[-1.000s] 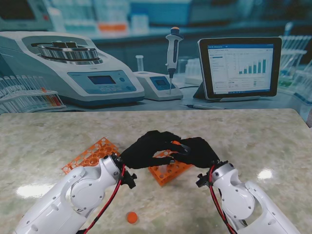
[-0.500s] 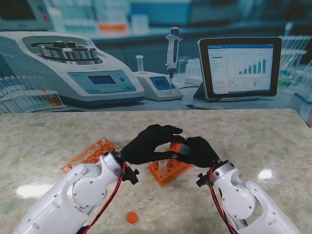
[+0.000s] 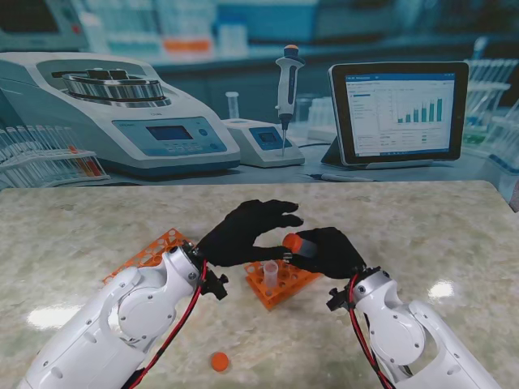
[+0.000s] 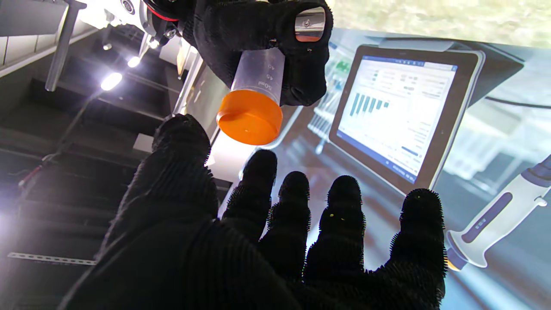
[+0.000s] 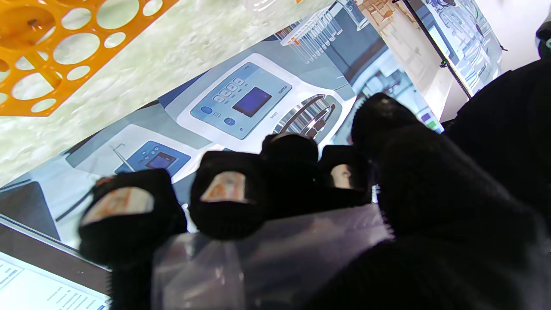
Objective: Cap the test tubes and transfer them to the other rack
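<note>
**Q:** Describe the work surface and surroundings.

**A:** The tabletop [image 3: 422, 235] is pale marbled stone. Along its far edge stands a printed laboratory backdrop [image 3: 162, 121] showing a centrifuge, a pipette and a tablet with charts.

**Q:** Item count?

**A:** Two orange racks. The left rack [image 3: 150, 255] lies toward the tabletop's left side, partly hidden by the left arm. The middle rack [image 3: 280, 288] sits near the tabletop's centre and carries one open tube [image 3: 270, 271], standing upright with no cap. One capped tube [image 4: 258, 82] is held in the air. One loose orange cap [image 3: 218, 361] lies near the tabletop's near edge, well apart from both racks. Total: two tubes, two caps, one cap fitted.

**Q:** State of the right hand?

**A:** The right hand [image 3: 324, 253] is wrapped around the clear body of the capped tube, fingers [image 5: 224, 193] curled over it and thumb opposing. The tube is held tilted above the middle rack, with its fitted cap [image 4: 249, 117] pointing toward the left hand.

**Q:** State of the left hand?

**A:** The left hand [image 3: 243, 233] holds nothing. Its fingers [image 4: 342, 215] are extended and apart, thumb spread to one side. It hovers just beside the fitted cap, with a visible gap in the left wrist view; no contact.

**Q:** Position of both hands relative to the racks?

**A:** Both hover over the middle rack; neither touches it.
</note>
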Available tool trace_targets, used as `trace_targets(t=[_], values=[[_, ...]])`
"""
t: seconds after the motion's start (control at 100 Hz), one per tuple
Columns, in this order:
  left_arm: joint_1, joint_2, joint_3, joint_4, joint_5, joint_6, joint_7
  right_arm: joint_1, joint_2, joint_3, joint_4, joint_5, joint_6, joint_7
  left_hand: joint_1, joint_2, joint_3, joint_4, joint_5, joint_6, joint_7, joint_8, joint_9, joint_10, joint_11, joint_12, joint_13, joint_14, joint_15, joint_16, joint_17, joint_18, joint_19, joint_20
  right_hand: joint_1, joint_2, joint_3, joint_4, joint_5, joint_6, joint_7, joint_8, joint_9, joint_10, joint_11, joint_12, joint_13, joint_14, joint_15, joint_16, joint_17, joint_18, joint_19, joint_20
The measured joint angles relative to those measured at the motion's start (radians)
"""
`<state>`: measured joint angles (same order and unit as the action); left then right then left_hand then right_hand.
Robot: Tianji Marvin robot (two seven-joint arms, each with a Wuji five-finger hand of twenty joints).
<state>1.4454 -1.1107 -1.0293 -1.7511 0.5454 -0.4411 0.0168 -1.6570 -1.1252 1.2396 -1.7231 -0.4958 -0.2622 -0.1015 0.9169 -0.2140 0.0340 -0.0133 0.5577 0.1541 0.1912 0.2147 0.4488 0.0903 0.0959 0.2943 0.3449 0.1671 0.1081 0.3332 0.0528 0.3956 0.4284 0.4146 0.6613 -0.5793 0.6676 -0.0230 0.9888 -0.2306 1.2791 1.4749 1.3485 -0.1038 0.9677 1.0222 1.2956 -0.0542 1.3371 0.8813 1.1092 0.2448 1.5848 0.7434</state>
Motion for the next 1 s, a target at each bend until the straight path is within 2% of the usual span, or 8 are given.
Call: trace_targets(t=[0.3, 0.63, 0.7, 0.81, 1.0], values=[[-0.010, 0.000, 0.011, 0.037, 0.006, 0.000, 0.014, 0.000, 0.000, 0.000, -0.001, -0.001, 0.000, 0.001, -0.014, -0.051, -0.002, 0.001, 0.005, 0.000, -0.007, 0.022, 0.000, 0.001, 0.000, 0.000, 0.000, 0.000, 0.000, 0.000, 0.000, 0.000, 0.000, 0.000, 0.000, 0.000, 0.000, 0.000, 0.000, 0.000, 0.000, 0.000, 0.000, 0.000, 0.000, 0.000, 0.000, 0.000, 0.000, 0.000, 0.000, 0.000, 0.000, 0.000], [-0.019, -0.005, 0.034, 0.059, 0.044, 0.009, 0.059, 0.001, 0.000, -0.001, -0.001, -0.005, 0.003, 0.000, -0.013, -0.062, 0.022, 0.001, 0.009, 0.012, -0.007, 0.033, 0.000, 0.001, 0.000, 0.000, 0.001, 0.000, 0.000, 0.010, 0.002, 0.000, 0.000, 0.000, 0.000, 0.000, 0.000, 0.000, 0.000, 0.000, 0.000, 0.000, 0.000, 0.000, 0.000, 0.000, 0.000, 0.000, 0.000, 0.000, 0.000, 0.000, 0.000, 0.000], [-0.021, -0.006, 0.038, 0.062, 0.046, 0.009, 0.064, 0.001, 0.000, -0.001, -0.001, -0.005, 0.003, 0.000, -0.010, -0.062, 0.033, 0.001, 0.046, 0.012, -0.007, 0.039, 0.000, 0.001, 0.001, 0.000, 0.001, 0.000, 0.000, 0.011, 0.004, 0.000, 0.000, 0.000, 0.000, 0.000, 0.000, 0.000, 0.000, 0.000, 0.000, 0.000, 0.000, 0.000, 0.000, 0.000, 0.000, 0.000, 0.000, 0.000, 0.000, 0.000, 0.000, 0.000], [-0.027, -0.008, 0.046, 0.067, 0.050, 0.007, 0.072, 0.001, 0.000, -0.001, -0.001, -0.006, 0.003, 0.000, 0.003, -0.062, 0.055, -0.004, 0.062, 0.012, -0.007, 0.039, 0.001, 0.001, 0.001, 0.000, 0.001, 0.000, 0.000, 0.012, 0.011, 0.000, 0.000, 0.000, 0.000, 0.000, 0.000, 0.000, 0.000, 0.000, 0.001, 0.000, 0.000, 0.000, 0.000, 0.000, 0.000, 0.000, 0.000, 0.000, 0.000, 0.000, 0.000, 0.000], [-0.032, -0.012, 0.057, 0.076, 0.051, 0.006, 0.089, 0.003, 0.000, -0.001, -0.001, -0.007, 0.005, 0.000, 0.013, -0.062, 0.080, -0.009, 0.157, 0.014, -0.001, 0.061, 0.043, 0.003, 0.006, 0.000, 0.036, -0.002, 0.007, 0.018, 0.015, 0.000, 0.000, 0.000, 0.000, 0.000, 0.000, 0.000, 0.000, 0.000, 0.007, 0.009, 0.000, 0.000, 0.000, 0.000, 0.000, 0.000, 0.000, 0.000, 0.000, 0.000, 0.000, 0.000]])
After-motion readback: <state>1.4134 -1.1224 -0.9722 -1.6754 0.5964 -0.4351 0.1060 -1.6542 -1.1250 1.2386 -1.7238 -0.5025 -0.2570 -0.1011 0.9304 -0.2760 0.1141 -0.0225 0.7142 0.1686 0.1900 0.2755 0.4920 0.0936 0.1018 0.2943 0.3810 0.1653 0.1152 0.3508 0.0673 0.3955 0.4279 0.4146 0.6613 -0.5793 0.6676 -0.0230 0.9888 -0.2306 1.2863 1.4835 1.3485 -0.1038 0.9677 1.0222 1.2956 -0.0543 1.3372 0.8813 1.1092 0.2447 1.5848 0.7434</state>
